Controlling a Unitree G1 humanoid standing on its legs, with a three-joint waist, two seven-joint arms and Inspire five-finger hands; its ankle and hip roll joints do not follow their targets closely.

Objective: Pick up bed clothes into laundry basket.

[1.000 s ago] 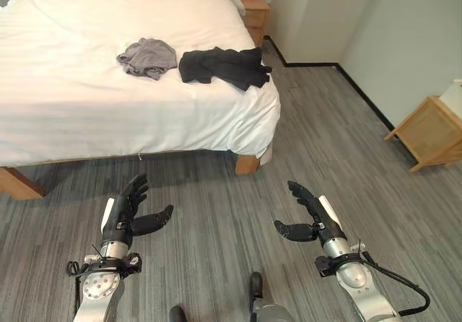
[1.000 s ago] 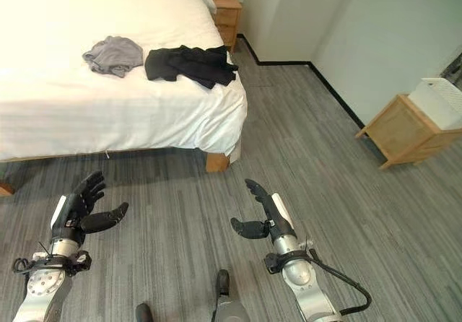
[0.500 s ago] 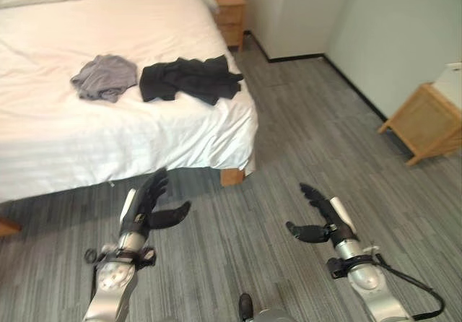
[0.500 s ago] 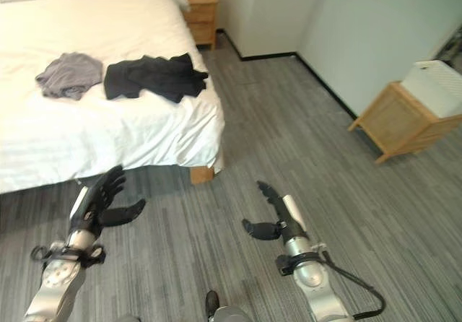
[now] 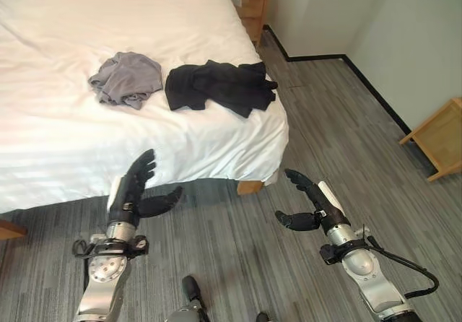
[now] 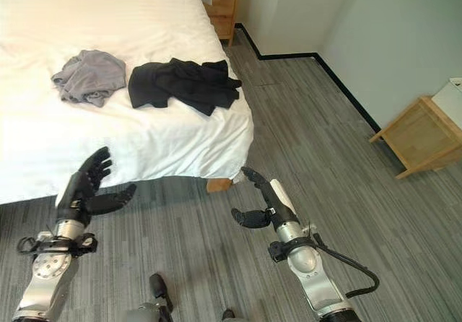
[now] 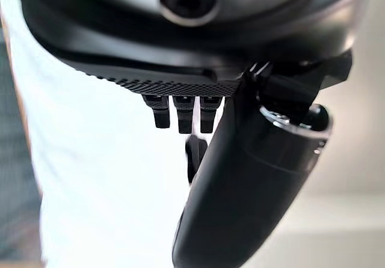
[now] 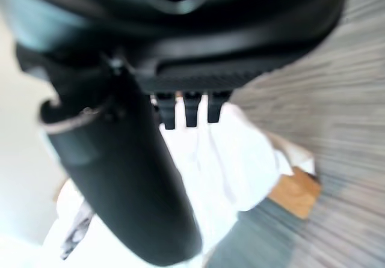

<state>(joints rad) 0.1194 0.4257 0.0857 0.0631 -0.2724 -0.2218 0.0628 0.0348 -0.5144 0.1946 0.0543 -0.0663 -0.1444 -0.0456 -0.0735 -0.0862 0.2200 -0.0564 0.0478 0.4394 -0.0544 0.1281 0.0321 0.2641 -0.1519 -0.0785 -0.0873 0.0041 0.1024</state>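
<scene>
On the white bed (image 5: 65, 141) lie two garments near its right edge: a crumpled grey one (image 5: 128, 79) and, to its right, a black one (image 5: 220, 86) lying rumpled. My left hand (image 5: 132, 190) hovers open over the floor just in front of the bed's near side, well short of the clothes. My right hand (image 5: 307, 201) is open too, above the floor off the bed's near right corner. Both hands hold nothing. In the right wrist view the white bed sheet (image 8: 240, 160) shows past the fingers (image 8: 189, 110).
A wooden nightstand (image 5: 253, 4) stands by the bed's far right corner. A low wooden cabinet (image 5: 440, 138) sits against the right wall, with a white bin (image 6: 453, 91) on it. Grey striped floor (image 5: 339, 127) stretches between the bed and the wall.
The camera has shifted and come closer to the bed. Both hands stay open and sit nearer the bed's near side than before. The clothes have not moved on the sheet.
</scene>
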